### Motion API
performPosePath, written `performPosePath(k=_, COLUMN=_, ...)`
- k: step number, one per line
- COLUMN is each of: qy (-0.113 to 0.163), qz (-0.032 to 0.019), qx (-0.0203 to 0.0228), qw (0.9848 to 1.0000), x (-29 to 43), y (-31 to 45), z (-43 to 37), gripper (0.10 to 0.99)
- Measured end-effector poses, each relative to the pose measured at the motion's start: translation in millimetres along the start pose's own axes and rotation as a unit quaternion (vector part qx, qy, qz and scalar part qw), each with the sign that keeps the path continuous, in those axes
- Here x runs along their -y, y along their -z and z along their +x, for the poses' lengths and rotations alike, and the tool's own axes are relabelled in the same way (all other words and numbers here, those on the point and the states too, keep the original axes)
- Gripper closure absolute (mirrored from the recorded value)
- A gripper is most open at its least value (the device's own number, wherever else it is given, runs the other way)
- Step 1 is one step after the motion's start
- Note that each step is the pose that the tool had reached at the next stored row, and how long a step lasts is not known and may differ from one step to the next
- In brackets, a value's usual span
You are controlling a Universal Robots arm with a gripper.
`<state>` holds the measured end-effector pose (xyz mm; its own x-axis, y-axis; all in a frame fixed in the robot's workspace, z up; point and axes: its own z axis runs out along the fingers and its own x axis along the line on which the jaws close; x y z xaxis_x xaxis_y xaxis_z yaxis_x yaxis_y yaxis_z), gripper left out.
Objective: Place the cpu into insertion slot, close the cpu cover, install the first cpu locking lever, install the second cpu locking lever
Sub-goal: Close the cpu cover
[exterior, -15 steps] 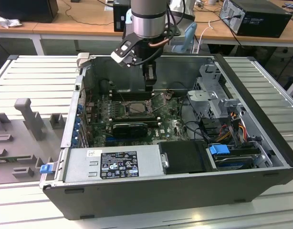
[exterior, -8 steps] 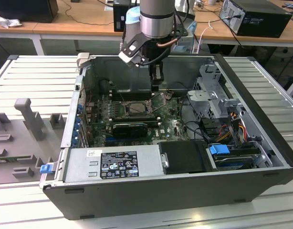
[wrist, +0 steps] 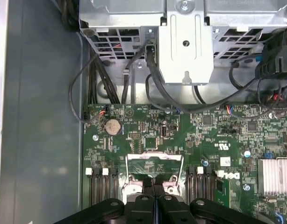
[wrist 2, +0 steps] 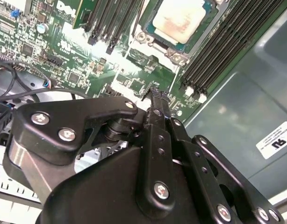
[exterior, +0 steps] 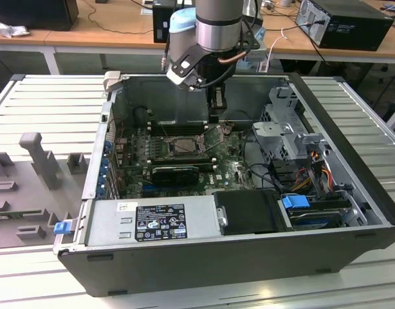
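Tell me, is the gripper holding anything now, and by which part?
Nothing, as far as the pictures show: the gripper is shut, with nothing caught in it, close to the cpu.

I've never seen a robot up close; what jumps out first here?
A grey robot arm reaches down from above into an open computer case lying on its side. Just beyond its shut black gripper, a pale beige cpu sits among long black memory slots on the green circuit board.

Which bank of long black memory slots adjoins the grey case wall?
The bank at the edge of the green circuit board; the other bank sits inboard.
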<state>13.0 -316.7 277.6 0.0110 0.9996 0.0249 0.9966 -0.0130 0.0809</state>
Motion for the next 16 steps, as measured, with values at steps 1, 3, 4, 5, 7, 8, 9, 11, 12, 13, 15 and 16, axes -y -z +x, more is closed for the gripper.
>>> performPosePath(k=1, qy=0.000, qz=0.0000, qx=0.0000, qw=1.0000, x=-0.9, y=-0.1, z=0.0, gripper=0.980)
performPosePath(k=3, qy=0.000, qz=0.0001, qx=0.0000, qw=1.0000, x=-2.8, y=-0.2, z=0.0, gripper=0.980)
performPosePath(k=4, qy=0.000, qz=0.0002, qx=0.0000, qw=1.0000, x=-4.0, y=-0.3, z=0.0, gripper=0.980)
performPosePath(k=5, qy=0.000, qz=0.0002, qx=0.0000, qw=1.0000, x=-5.1, y=-0.4, z=0.1, gripper=0.980)
performPosePath(k=7, qy=0.000, qz=0.0004, qx=0.0000, qw=1.0000, x=-8.2, y=-0.7, z=0.1, gripper=0.980)
performPosePath(k=8, qy=0.000, qz=0.0005, qx=-0.0001, qw=1.0000, x=-10.1, y=-0.9, z=0.1, gripper=0.980)
performPosePath(k=9, qy=0.000, qz=0.0006, qx=-0.0001, qw=1.0000, x=-11.6, y=-1.0, z=0.2, gripper=0.980)
performPosePath(k=11, qy=0.000, qz=0.0007, qx=0.0000, qw=1.0000, x=-14.3, y=-1.2, z=0.2, gripper=0.980)
performPosePath(k=12, qy=0.000, qz=0.0007, qx=0.0000, qw=1.0000, x=-15.3, y=-1.3, z=0.2, gripper=0.980)
performPosePath(k=13, qy=0.000, qz=0.0008, qx=0.0000, qw=1.0000, x=-17.0, y=-1.4, z=0.2, gripper=0.980)
performPosePath(k=15, qy=0.000, qz=0.0009, qx=0.0000, qw=1.0000, x=-19.5, y=-1.6, z=0.2, gripper=0.980)
performPosePath(k=16, qy=0.000, qz=0.0010, qx=0.0000, qw=1.0000, x=-20.7, y=-1.7, z=0.2, gripper=0.980)
